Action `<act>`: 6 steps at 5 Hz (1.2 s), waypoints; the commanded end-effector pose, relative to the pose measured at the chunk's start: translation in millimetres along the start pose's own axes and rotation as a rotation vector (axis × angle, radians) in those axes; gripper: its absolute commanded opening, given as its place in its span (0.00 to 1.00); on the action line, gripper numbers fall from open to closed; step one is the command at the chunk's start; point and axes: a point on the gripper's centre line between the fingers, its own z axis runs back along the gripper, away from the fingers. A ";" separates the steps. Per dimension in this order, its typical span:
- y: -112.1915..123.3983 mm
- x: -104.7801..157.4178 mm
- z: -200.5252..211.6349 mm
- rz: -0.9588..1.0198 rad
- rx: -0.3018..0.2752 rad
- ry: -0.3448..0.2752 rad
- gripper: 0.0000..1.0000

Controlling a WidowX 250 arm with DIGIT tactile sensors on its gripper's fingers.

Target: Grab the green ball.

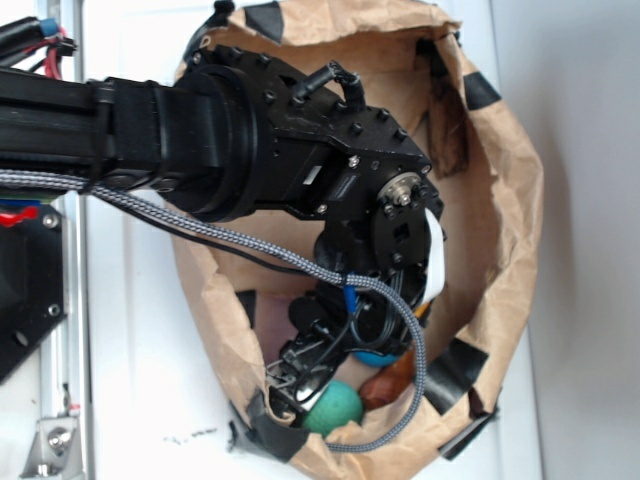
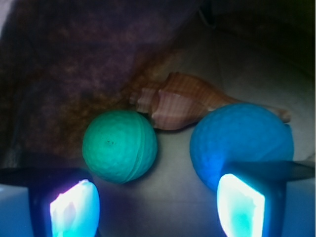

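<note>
From the wrist view I am looking down past my gripper (image 2: 158, 207) onto the floor of a brown paper bag (image 1: 500, 200). Its 2 pads (image 2: 74, 210) glow pale at the bottom edge, wide apart and holding nothing.

The green ball (image 2: 120, 146) lies on the bag floor, ahead of the gripper and toward the left pad rather than centred in the gap. The blue ball (image 2: 241, 140) sits to its right, just ahead of the right pad and seemingly overlapped by that finger. A tan spiral shell (image 2: 185, 101) lies beyond both, touching or nearly touching each.

A ball has no long axis and points nowhere, so I judge gripper rotation unimportant; what matters is shifting left until the green ball sits midway between the pads, with the blue ball outside them.

In the exterior view the arm reaches down into the bag, with the green ball near the bag's lower wall beside the gripper.
</note>
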 end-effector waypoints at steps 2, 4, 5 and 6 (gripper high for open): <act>-41.3 -3.9 1.8 0.010 -0.171 -0.059 1.00; -60.8 5.7 -8.2 -0.034 -0.147 -0.084 1.00; -60.4 12.2 -24.3 -0.030 -0.090 -0.111 1.00; -64.4 17.0 -44.1 -0.040 -0.076 -0.092 1.00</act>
